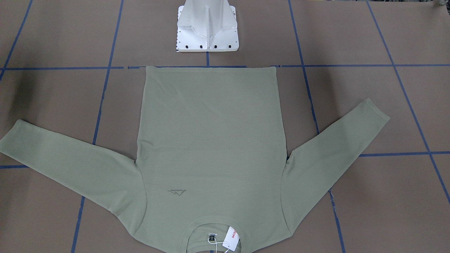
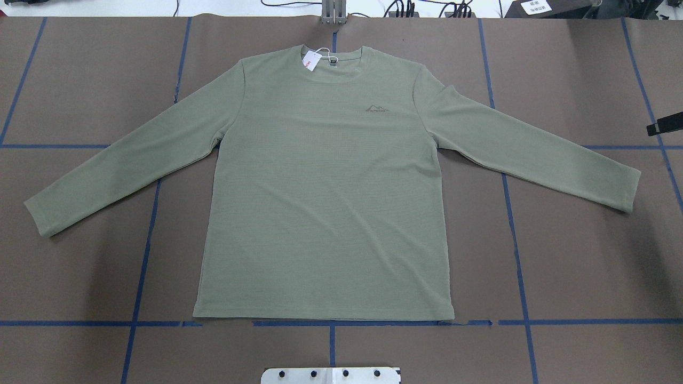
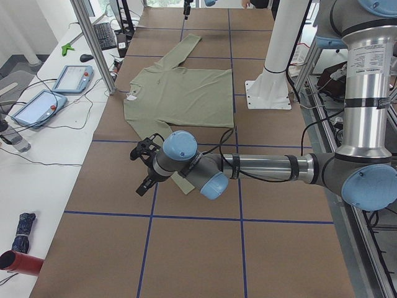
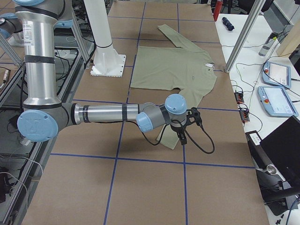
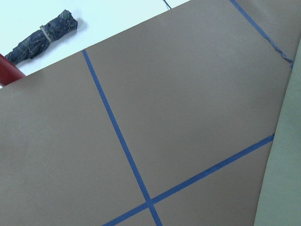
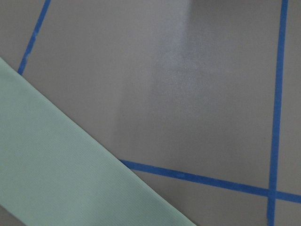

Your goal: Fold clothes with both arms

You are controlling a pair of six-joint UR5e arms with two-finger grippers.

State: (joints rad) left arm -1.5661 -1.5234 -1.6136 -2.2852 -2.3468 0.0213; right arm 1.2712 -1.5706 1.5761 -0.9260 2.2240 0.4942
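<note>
On brown table (image 2: 587, 256), shirt (image 2: 325, 186) lies flat — side views add 2 arms (image 3: 260, 167).

My front-facing camera lets me read only "MIN" in red on the hang tag (image 1: 232, 236), at six o'clock of the shirt (image 1: 207, 140); lettering under the chest logo (image 1: 177, 192) is too small.

- Brown tabletop (image 2: 587, 240) fills the frame, crossed by a grid of blue tape lines (image 2: 587, 321).
- White desk (image 3: 49, 186) along the left edge carries two tablets (image 3: 73, 77).
- Aluminium post (image 3: 93, 43) stands at upper left.
</note>
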